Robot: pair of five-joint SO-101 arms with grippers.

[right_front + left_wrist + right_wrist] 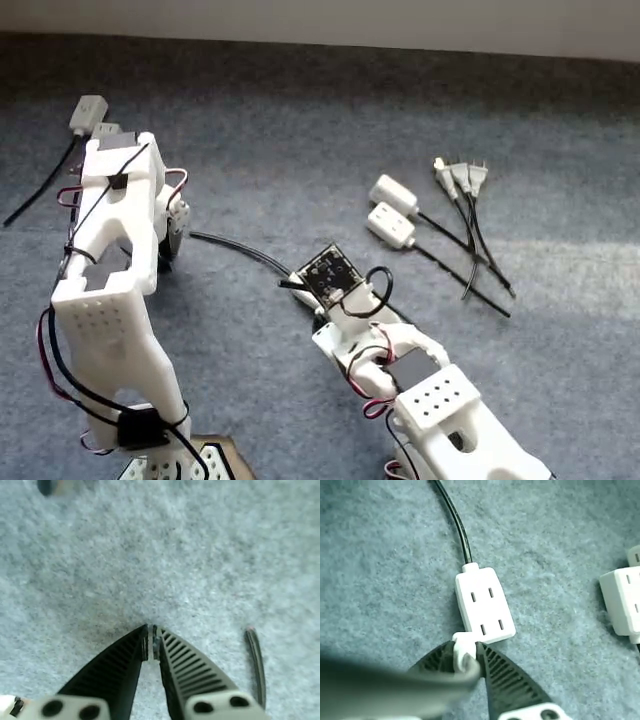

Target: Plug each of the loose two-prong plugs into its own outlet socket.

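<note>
My right gripper (470, 656) is shut on a white two-prong plug (463, 647) that sits against the end of a white outlet socket (484, 604) with a black cable (454, 520). Whether the prongs are seated is hidden. In the high view this arm's wrist board (330, 275) covers that socket. Three loose plugs (460, 176) lie on the carpet at the right with black cords. Two more white sockets (392, 210) lie just left of them, also seen as sockets (622, 600). My left gripper (151, 639) is shut on nothing, its tips just above bare carpet.
Grey carpet covers the whole work area. Another white socket (88, 113) with a black cord lies at the far left, beyond the left arm (115, 250). A black cable (240, 252) runs between the two arms; a cable end (255, 660) lies near the left gripper.
</note>
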